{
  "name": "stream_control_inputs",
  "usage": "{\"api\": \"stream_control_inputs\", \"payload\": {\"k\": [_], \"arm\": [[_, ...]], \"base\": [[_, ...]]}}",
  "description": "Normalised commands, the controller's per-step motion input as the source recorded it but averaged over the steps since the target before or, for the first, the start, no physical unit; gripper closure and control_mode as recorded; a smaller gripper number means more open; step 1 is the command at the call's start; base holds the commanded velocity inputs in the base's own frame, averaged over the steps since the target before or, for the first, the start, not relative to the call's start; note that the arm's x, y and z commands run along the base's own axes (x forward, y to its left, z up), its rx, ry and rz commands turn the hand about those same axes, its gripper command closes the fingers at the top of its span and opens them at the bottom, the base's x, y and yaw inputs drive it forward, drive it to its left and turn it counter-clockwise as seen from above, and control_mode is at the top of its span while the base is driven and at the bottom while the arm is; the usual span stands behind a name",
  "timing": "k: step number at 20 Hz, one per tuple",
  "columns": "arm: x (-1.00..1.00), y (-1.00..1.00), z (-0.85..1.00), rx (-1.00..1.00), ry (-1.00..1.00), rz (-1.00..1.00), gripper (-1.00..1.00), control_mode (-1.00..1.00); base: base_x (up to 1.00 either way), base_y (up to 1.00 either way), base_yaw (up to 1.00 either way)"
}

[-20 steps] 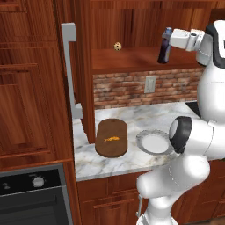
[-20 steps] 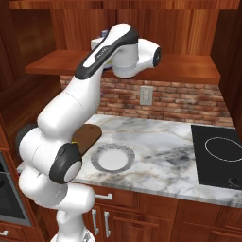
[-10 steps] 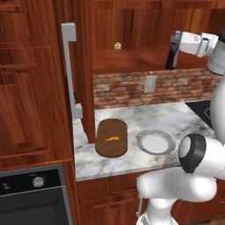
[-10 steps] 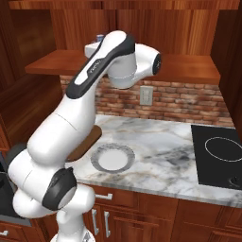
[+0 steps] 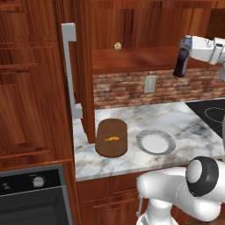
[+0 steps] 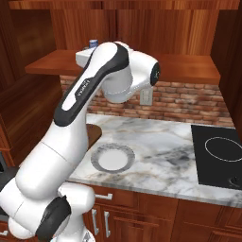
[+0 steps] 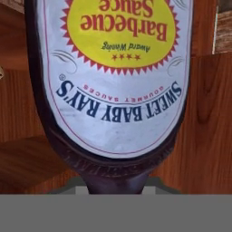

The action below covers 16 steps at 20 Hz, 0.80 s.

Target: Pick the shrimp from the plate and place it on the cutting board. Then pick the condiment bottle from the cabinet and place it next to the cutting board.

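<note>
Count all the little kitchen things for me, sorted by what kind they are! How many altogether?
Shrimp, on the cutting board: 1
Cutting board: 1
Plate: 1
Condiment bottle, in the end effector: 1
Small beige ball on the cabinet shelf: 1
Total: 5

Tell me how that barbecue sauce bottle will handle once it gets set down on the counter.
The barbecue sauce bottle looks tall and narrow, so it probably tips if released off-vertical. Its glossy label suggests a smooth, possibly slippery body. It appears rigid, likely holding shape in the gripper.
</note>
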Motion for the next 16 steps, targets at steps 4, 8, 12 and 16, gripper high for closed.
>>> {"api": "stream_control_inputs", "payload": {"k": [4,8,12,16], "arm": [[-0.58,0.0,-0.05,0.0,0.0,0.0,1.0,-1.0],[-0.56,0.02,-0.15,0.0,-0.01,0.0,1.0,-1.0],[-0.56,0.07,-0.27,0.0,0.0,0.0,1.0,-1.0],[-0.51,0.11,-0.36,0.0,0.0,0.0,1.0,-1.0]], "base": [[0.0,0.0,0.0],[0.0,0.0,0.0],[0.0,0.0,0.0],[0.0,0.0,0.0]]}}
